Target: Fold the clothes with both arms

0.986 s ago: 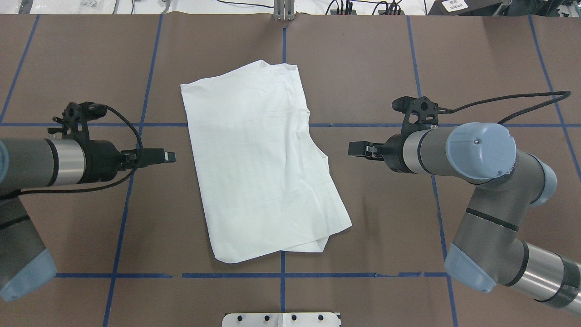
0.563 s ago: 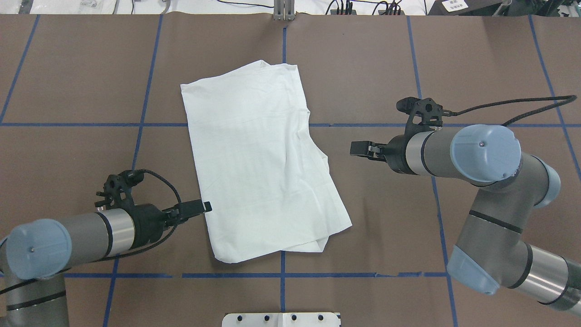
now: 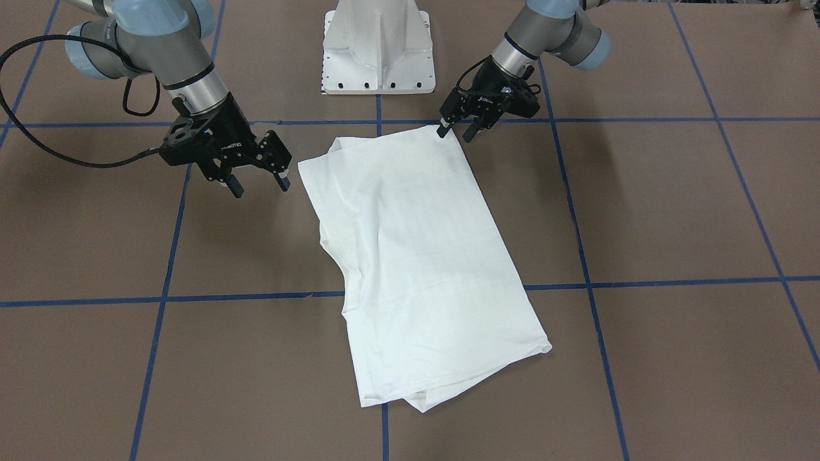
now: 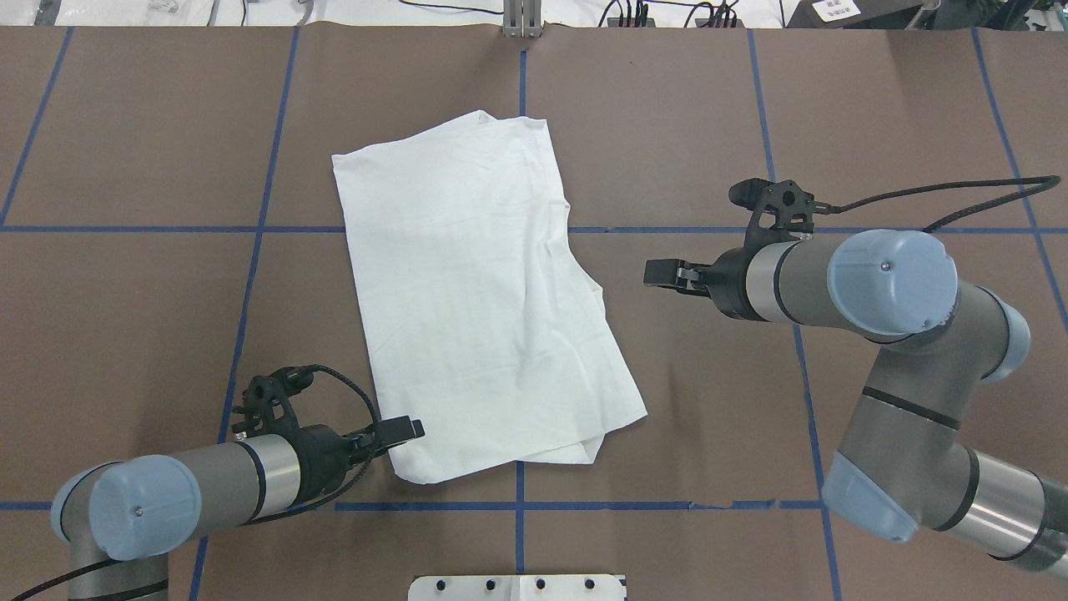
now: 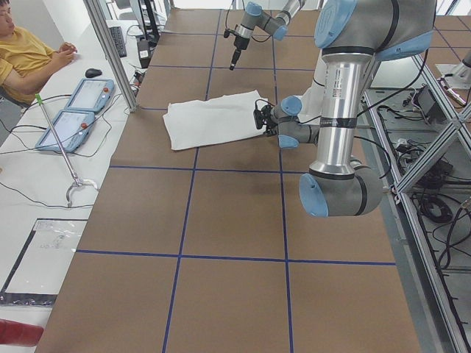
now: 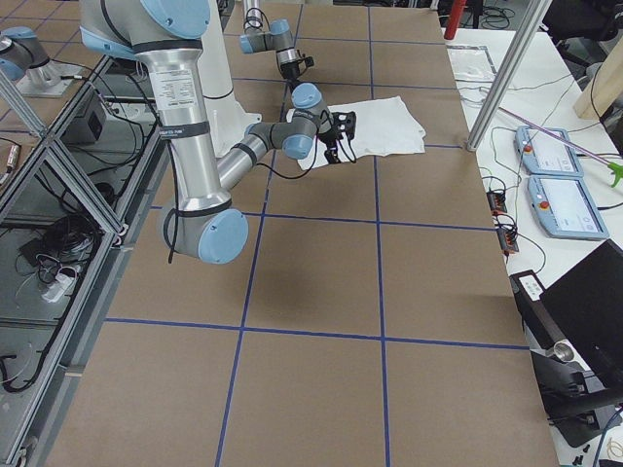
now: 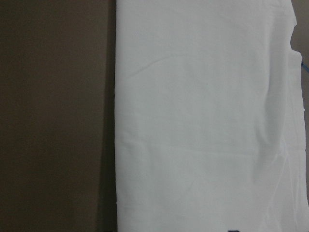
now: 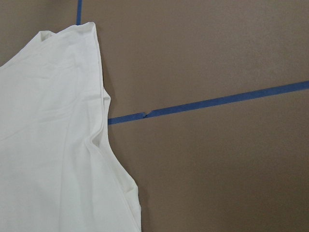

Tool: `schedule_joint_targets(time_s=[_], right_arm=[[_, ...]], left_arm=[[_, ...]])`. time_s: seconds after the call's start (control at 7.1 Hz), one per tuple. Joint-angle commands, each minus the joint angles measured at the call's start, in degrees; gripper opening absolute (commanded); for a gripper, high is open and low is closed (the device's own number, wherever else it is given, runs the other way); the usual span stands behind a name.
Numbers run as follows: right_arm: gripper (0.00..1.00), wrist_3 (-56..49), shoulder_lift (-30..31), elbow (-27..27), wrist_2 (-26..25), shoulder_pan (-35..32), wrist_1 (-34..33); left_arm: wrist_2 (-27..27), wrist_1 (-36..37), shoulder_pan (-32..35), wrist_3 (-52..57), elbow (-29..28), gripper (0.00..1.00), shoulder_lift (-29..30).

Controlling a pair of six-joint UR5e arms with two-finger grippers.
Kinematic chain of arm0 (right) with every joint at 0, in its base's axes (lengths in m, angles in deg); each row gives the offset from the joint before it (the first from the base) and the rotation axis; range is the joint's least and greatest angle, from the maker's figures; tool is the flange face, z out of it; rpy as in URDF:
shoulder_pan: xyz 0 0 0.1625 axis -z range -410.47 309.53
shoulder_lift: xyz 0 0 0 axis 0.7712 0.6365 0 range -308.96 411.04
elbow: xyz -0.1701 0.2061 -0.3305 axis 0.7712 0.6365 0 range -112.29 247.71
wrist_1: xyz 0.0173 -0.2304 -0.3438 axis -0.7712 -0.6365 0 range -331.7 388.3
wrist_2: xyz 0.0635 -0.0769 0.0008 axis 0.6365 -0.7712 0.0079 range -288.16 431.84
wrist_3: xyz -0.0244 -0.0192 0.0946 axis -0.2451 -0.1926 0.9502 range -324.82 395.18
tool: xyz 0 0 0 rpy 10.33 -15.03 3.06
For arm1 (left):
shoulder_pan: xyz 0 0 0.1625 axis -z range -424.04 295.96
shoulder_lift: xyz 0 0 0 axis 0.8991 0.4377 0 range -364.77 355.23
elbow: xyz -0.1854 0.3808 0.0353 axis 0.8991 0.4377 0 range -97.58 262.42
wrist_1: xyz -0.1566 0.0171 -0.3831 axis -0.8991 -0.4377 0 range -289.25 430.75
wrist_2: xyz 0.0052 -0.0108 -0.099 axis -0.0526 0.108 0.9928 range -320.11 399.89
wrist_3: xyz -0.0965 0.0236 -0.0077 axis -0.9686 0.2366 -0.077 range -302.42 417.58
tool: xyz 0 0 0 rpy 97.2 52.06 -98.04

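Jaws seen parted on both grippers, 2 in all. L: left gripper (image 3: 454,136) is set at the corner of the 1 folded white T-shirt (image 3: 423,256), laid mid-table (image 3: 640,192). R: right gripper (image 3: 261,189) is spread wide beside it, not touching.

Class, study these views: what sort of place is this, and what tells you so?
Probably a robotics lab: a left arm and right arm at a tape-gridded table with a white T-shirt, teach pendants alongside.
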Motion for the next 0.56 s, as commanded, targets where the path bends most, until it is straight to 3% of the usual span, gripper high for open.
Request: schedule_joint_targets(time_s=[0.0, 0.42], right_arm=[[1.0, 0.0, 0.09, 0.16, -0.09, 0.0, -0.09], [1.0, 0.0, 0.09, 0.25, -0.09, 0.0, -0.09]], left_arm=[[0.06, 0.36, -0.45, 0.02, -0.78, 0.84, 0.53], [0.07, 1.5, -1.51, 0.02, -0.78, 0.84, 0.96]])
